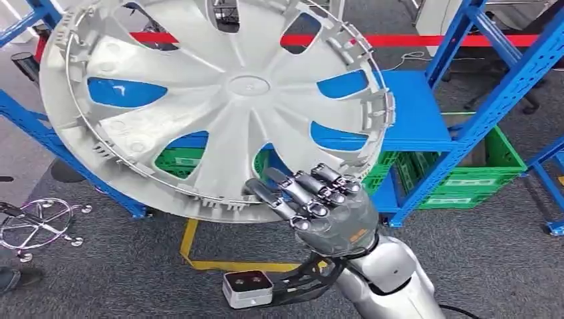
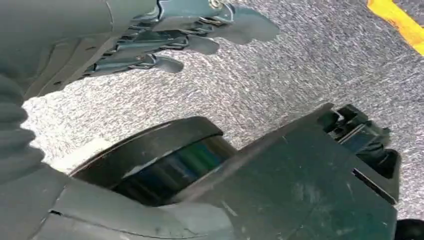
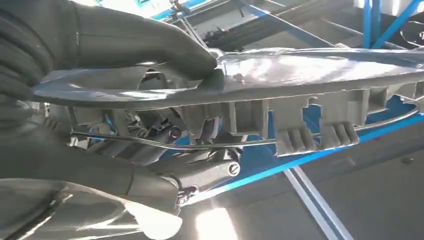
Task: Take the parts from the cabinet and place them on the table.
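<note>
Head view showed the right hand gripping the hubcap by its lower rim — the disc tilted up above and left of the hand, before the blue rack; the left hand hung above the carpet, fingers apart, holding nothing

High head view, close wrist views

a blue metal rack stands on grey carpeted floor. its blue shelf is bare where it shows. green crates sit at the rack's lower level. yellow tape marks the floor, and a chrome wheeled base rests there too.
</note>
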Controlling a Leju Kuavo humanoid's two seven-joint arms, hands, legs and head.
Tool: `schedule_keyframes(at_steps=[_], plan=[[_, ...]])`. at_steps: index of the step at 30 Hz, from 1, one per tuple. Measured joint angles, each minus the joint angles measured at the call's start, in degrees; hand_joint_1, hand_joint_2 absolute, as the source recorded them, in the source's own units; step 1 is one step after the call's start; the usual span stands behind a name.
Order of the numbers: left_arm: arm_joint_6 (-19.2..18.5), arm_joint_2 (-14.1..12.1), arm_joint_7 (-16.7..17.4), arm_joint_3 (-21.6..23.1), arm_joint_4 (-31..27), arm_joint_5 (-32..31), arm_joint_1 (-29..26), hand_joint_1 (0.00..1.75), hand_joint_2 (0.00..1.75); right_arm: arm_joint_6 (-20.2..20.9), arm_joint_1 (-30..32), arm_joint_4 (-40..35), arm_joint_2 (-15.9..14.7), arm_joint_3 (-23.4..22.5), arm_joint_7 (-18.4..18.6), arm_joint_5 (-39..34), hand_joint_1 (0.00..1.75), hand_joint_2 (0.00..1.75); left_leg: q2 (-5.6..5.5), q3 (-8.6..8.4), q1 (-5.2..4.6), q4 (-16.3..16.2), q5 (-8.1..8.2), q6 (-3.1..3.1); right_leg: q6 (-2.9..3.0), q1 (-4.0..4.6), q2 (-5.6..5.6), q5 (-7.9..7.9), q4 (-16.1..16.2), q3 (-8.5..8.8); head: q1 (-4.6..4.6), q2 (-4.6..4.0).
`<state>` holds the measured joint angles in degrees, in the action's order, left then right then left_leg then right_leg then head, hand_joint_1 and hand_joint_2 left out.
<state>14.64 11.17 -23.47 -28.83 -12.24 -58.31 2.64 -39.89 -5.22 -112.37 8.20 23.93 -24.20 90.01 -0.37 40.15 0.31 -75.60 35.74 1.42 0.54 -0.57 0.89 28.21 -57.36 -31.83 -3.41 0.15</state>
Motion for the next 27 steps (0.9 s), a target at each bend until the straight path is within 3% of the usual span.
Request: schedule_keyframes(at_steps=[1, 2, 3, 4, 5, 6, 9, 10, 11, 12, 14, 15, 16, 18, 19, 21, 22, 24, 25, 26, 27], plan=[[0.0, 0.0, -0.1, 0.0, 0.0, -0.2, 0.0, 0.0, 1.75, 0.0, 0.1, 0.0, 0.0, -0.1, -0.2, 0.0, 1.75, 1.75, 0.0, -0.71, 0.19, -0.5, -1.47, 0.15, -0.02, 0.0, 0.1, -0.47, -0.2, -0.85, 0.02, 0.0], [0.1, 0.0, -0.1, 0.1, 0.0, -0.4, 0.0, 0.0, 1.75, 0.0, 0.2, 0.0, 0.0, -0.3, -0.5, 0.0, 1.75, 1.75, 0.02, -2.42, 0.37, 1.0, -3.91, 0.23, -0.12, 0.0, 0.16, -0.95, -0.5, -1.73, 0.0, 0.0], [0.2, -0.1, -0.1, 0.2, 0.0, -0.6, 0.0, 0.0, 1.75, 0.1, 0.3, -0.2, 0.0, -0.5, -0.8, 0.0, 1.75, 1.75, 0.02, -5.21, 0.51, 4.6, -6.12, 0.24, -0.25, -0.01, 0.18, -1.36, -0.8, -2.49, -0.02, 0.0], [0.2, -0.2, -0.2, 0.3, 0.0, -0.9, -0.1, 0.0, 1.75, 0.0, 0.4, -0.3, 0.0, -0.7, -1.2, 0.0, 1.75, 1.75, 0.03, -8.81, 0.64, 9.8, -7.09, 0.17, -0.46, -0.01, 0.14, -1.73, -1.0, -3.01, 0.02, 0.0], [0.1, -0.2, -0.3, 0.4, 0.0, -1.0, -0.1, 0.0, 1.75, 0.0, 0.5, -0.5, 0.0, -0.9, -1.6, 0.0, 1.75, 1.75, 0.03, -11.9, 0.66, 14.8, -5.48, 0.02, -0.82, 0.1, 0.14, -2.03, -1.2, -3.4, 0.02, 0.0], [-0.1, -0.3, -0.6, 0.5, 0.0, -1.2, -0.1, 0.0, 1.75, 0.0, 0.5, -0.8, 0.0, -1.2, -1.7, 0.0, 1.75, 1.75, -0.13, -13.96, 0.26, 18.4, -4.29, -0.58, -1.14, 0.22, 0.19, -2.39, -1.3, -3.59, -0.11, 0.0], [-2.6, -1.4, -1.8, 0.6, 0.1, -2.0, -0.3, 0.0, 1.75, 0.0, 0.7, -1.2, 0.3, -2.2, -3.2, 0.0, 1.75, 1.75, -0.2, -13.02, -0.31, 19.1, -4.86, -1.95, -2.43, -0.15, 0.39, -4.37, -0.7, -4.32, -0.09, 0.0], [-3.2, -1.5, -2.2, 0.6, 0.3, -2.2, -0.6, 0.0, 1.75, 0.0, 0.9, -1.3, 0.3, -2.7, -3.7, 0.0, 1.75, 1.75, 0.12, -12.37, 0.11, 19.8, -5.78, -2.48, -2.75, -0.22, 0.18, -4.21, -0.9, -4.92, 0.02, 0.0], [-3.4, -2.1, -2.4, 0.7, 0.3, -2.3, -0.7, 0.0, 1.75, 0.0, 1.3, -1.5, 0.3, -3.3, -4.1, 0.0, 1.75, 1.75, 0.25, -11.7, 0.02, 19.7, -6.5, -2.85, -2.89, -0.31, -0.16, -1.74, -1.9, -5.54, -0.02, 0.0], [-3.5, -2.4, -2.4, 0.7, 0.3, -2.4, -0.8, 0.0, 1.75, 0.0, 1.6, -1.8, 0.3, -3.8, -4.5, 0.0, 1.75, 1.75, 0.29, -10.85, 0.0, 19.7, -7.02, -3.32, -2.94, -0.27, -0.41, 1.87, -4.6, -6.7, -0.29, 0.0], [-3.5, -3.1, -2.6, 0.9, 0.3, -2.9, -0.9, 0.0, 1.75, 0.0, 2.4, -2.3, 0.3, -5.3, -5.2, 0.0, 1.75, 1.75, 0.29, -9.09, -0.35, 19.7, -8.37, -3.61, -2.98, -0.24, -0.63, 8.47, -13.7, -8.33, -0.33, 0.0], [-3.6, -3.3, -2.7, 0.9, 0.3, -3.1, -1.0, 0.0, 1.75, 0.0, 2.8, -2.6, 0.4, -6.1, -5.6, 0.0, 1.75, 1.75, 0.28, -8.23, -0.52, 19.6, -9.02, -3.69, -2.93, -0.16, -0.67, 9.24, -17.3, -8.71, -0.37, 0.0], [-3.7, -3.5, -2.8, 1.0, 0.3, -3.3, -1.1, 0.0, 1.75, 0.0, 3.2, -2.9, 0.4, -6.8, -5.8, 0.0, 1.75, 1.75, 0.28, -7.35, -0.69, 19.4, -9.61, -3.69, -2.79, -0.08, -0.68, 7.85, -19.2, -8.31, -0.35, 0.0], [-3.6, -3.7, -3.1, 1.1, 0.4, -3.6, -1.3, 0.0, 1.75, 0.0, 4.0, -3.6, 0.4, -8.1, -6.0, 0.0, 1.75, 1.75, 0.3, -5.69, -0.9, 19.0, -10.58, -3.6, -2.43, 0.06, -0.69, 2.83, -16.4, -4.73, -0.35, 0.0], [-3.7, -3.8, -3.5, 1.2, 0.4, -3.8, -1.4, 0.0, 1.75, 0.0, 4.4, -4.1, 0.5, -9.0, -6.2, 0.0, 1.75, 1.75, 0.26, -4.89, -0.96, 18.7, -11.06, -3.47, -2.13, 0.11, -0.7, 1.35, -11.6, -1.01, -0.35, 0.0], [-3.7, -4.1, -3.9, 1.6, 0.4, -3.9, -1.3, 0.0, 1.75, 0.0, 4.9, -5.2, 0.6, -10.3, -6.4, 0.0, 1.75, 1.75, -0.01, -4.21, -1.35, 17.8, -11.68, -3.04, -1.83, 0.4, -0.81, 4.24, 0.2, 7.34, -0.46, 0.0], [-3.7, -4.2, -4.2, 1.8, 0.4, -4.0, -1.4, 0.0, 1.75, 0.0, 5.0, -5.6, 0.7, -10.8, -6.4, 0.0, 1.75, 1.75, 0.05, -4.08, -1.33, 17.7, -12.16, -2.79, -1.69, 0.4, -0.81, 5.61, 2.3, 8.51, -0.35, 0.0], [-3.8, -4.4, -4.2, 1.9, 0.4, -4.0, -1.4, 0.0, 1.75, 0.0, 5.5, -6.1, 0.9, -11.5, -6.5, 0.0, 1.75, 1.75, 0.17, -3.59, -1.17, 17.8, -13.24, -2.43, -1.49, 0.63, -0.94, 5.35, 1.9, 7.58, -0.42, 0.0], [-3.8, -4.8, -4.2, 1.9, 0.4, -4.0, -1.5, 0.0, 1.75, 0.0, 5.6, -6.2, 0.9, -11.8, -6.7, 0.0, 1.75, 1.75, 0.01, -3.25, -1.49, 17.6, -13.61, -2.15, -1.07, 0.26, -0.72, 4.66, 2.1, 6.34, -0.44, 0.0], [-3.9, -5.0, -4.2, 1.9, 0.5, -4.0, -1.6, 0.0, 1.75, 0.0, 5.7, -6.5, 1.0, -12.1, -6.8, 0.0, 1.75, 1.75, 0.08, -2.58, -1.21, 16.8, -11.26, -1.69, -0.66, 0.03, -0.52, 4.05, 1.9, 6.47, -0.35, 0.02], [-4.0, -5.0, -4.2, 1.9, 0.5, -4.1, -1.6, 0.0, 1.75, 0.0, 6.0, -7.0, 1.1, -12.6, -6.8, 0.0, 1.75, 1.75, 0.11, -2.08, -1.0, 14.4, -7.62, -1.29, -0.12, 0.03, -0.47, 3.47, 1.9, 5.56, -0.24, 0.0]])
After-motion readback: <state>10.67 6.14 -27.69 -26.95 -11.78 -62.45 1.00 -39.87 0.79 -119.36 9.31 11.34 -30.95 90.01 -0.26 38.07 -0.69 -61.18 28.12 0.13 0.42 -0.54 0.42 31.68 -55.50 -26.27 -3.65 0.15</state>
